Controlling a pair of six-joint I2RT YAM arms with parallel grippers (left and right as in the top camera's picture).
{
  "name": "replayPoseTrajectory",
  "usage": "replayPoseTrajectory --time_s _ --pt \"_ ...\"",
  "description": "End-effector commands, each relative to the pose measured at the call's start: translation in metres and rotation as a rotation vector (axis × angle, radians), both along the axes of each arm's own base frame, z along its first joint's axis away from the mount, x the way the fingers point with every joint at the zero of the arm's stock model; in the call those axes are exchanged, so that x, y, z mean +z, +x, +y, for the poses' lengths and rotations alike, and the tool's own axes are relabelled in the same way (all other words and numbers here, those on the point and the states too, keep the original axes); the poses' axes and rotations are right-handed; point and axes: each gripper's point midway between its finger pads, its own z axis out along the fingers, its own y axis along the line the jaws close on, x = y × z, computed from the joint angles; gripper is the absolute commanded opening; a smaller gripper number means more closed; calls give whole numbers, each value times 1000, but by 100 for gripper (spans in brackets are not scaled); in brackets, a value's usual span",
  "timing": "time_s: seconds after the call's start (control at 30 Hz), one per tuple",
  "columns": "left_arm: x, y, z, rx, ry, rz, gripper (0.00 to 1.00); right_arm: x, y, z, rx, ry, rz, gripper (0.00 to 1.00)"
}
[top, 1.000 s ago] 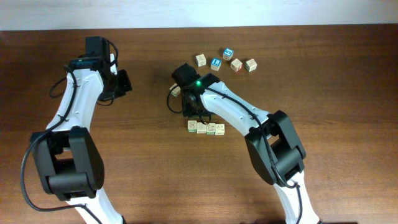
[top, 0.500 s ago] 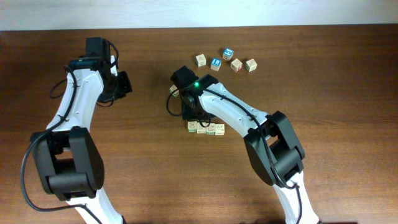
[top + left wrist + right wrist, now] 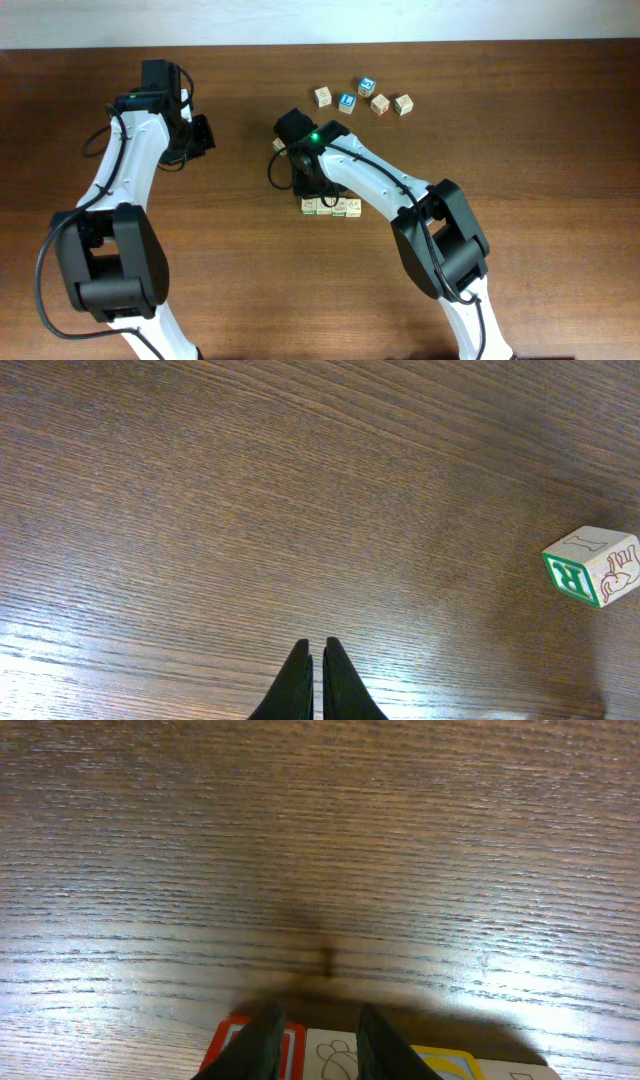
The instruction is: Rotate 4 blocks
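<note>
Blocks (image 3: 331, 207): light stiff wood, smooth, prob. slippy; best pinched on two opposite faces. Right fingers (image 3: 270, 1032) slightly apart over row, a block held; left fingers (image 3: 303, 665) closed, empty.

Dark brown wood-grain tabletop (image 3: 540, 200) right across the view. Up at the back, a loose cluster: one blue-faced wooden cube (image 3: 347, 101), a second blue-faced cube (image 3: 367, 86) near it. A plain light-wood cube (image 3: 322, 96) sits left of them, two more beige cubes (image 3: 380, 104) (image 3: 403, 104) on the right. Their prints are possibly letters, too small to read.
</note>
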Motion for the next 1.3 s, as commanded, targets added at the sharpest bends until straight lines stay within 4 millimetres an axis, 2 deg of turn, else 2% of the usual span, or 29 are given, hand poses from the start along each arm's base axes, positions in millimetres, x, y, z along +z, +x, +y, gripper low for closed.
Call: replayPoseTrajectory --time_s 0.0,0.53,0.57,0.6,0.67,0.73,0.8,0.83,0.87,0.93,1.03,1.13,1.27 --pt "0 0 0 -13 7 -1 4 0 -2 5 1 3 2 26" --pt "1 0 0 -13 7 -1 4 -1 -9 7 5 17 38 27" --pt "1 0 0 -13 7 -1 4 0 -7 7 4 20 30 30" --pt "1 1 0 -13 7 -1 4 1 -2 8 5 29 14 43" --pt "1 2 0 -13 7 -8 4 15 15 6 -1 52 -18 56" --pt "2 4 0 -13 7 -16 4 44 33 1 -12 73 -52 59" --pt "2 4 0 -13 8 -18 4 87 42 -3 -12 99 -67 55" --pt "2 4 0 -13 8 -18 4 100 36 -3 -11 110 -44 52" --pt "2 5 0 -13 8 -19 4 106 22 -1 0 120 12 48" --pt "2 5 0 -12 8 -21 5 101 -13 -6 9 71 133 44" --pt "2 5 1 -12 12 -21 5 79 -53 0 8 -15 234 40" --pt "2 5 0 -12 11 -21 5 43 -82 12 24 -63 277 40" --pt "2 5 1 -11 12 -21 6 6 -100 1 2 -106 326 36"
